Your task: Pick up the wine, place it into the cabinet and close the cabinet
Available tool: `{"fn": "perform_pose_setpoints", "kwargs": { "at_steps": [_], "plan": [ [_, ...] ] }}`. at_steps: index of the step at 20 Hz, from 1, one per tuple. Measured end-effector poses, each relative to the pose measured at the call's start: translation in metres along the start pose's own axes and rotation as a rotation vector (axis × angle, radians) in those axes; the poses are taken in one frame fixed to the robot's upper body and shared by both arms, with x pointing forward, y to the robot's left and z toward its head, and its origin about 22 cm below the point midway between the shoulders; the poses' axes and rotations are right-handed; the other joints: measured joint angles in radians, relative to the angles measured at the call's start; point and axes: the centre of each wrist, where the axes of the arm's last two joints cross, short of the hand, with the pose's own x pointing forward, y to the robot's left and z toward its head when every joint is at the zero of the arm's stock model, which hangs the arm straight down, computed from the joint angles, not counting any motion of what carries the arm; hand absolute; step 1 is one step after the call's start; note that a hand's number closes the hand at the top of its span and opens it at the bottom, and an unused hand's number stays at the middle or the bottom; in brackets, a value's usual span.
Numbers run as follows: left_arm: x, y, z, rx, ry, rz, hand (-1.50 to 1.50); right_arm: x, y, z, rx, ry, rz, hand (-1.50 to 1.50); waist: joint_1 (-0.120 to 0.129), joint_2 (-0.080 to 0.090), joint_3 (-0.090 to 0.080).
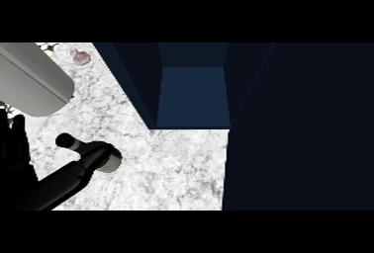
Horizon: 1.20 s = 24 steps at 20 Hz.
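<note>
Now you see the wine (pixel 80 165) standing on the desk (pixel 175 163); your left hand (pixel 16 148) rests open, fingers straight, beside it.

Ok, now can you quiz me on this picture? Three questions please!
1. True or false: the bottle is already inside the cabinet.
2. What does the counter look like? A) brown wood B) white and grey marble C) plain green
3. Fill in: the black hand shows at the picture's ____ edge.

Key: 1 false, the bottle is outside the open cabinet, to its left. 2 B. 3 left.
</note>
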Motion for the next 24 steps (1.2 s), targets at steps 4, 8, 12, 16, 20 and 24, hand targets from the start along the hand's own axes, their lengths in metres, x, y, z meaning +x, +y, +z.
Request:
{"fn": "perform_pose_setpoints", "kwargs": {
  "at_steps": [4,8,12,16,20,24],
  "plan": [
    [-0.017,0.012,-0.003,0.005,0.042,-0.005,-1.50,0.002,0.001,-0.001,-0.003,0.001,-0.002,-1.50,0.000,0.000,0.000],
    [-0.035,0.018,-0.008,-0.003,0.071,-0.005,-1.50,0.001,0.003,0.000,0.007,0.009,-0.007,-1.50,-0.001,-0.001,0.000],
    [-0.056,0.025,-0.010,0.002,0.086,0.001,-1.50,0.003,0.002,-0.001,0.010,0.011,0.006,-1.50,0.000,-0.001,0.000],
    [-0.072,0.037,-0.015,0.026,0.075,-0.019,-1.50,0.006,0.003,-0.003,0.004,0.015,0.005,-1.50,0.001,-0.001,0.000],
    [-0.088,0.048,-0.022,0.051,0.068,-0.034,-1.50,0.006,-0.001,-0.001,-0.008,0.005,0.018,-1.50,0.001,-0.001,0.001],
    [-0.108,0.058,-0.022,0.052,0.079,-0.033,-1.50,0.007,0.001,0.001,-0.001,0.008,0.013,-1.50,0.001,-0.001,0.000]
  ]
}}
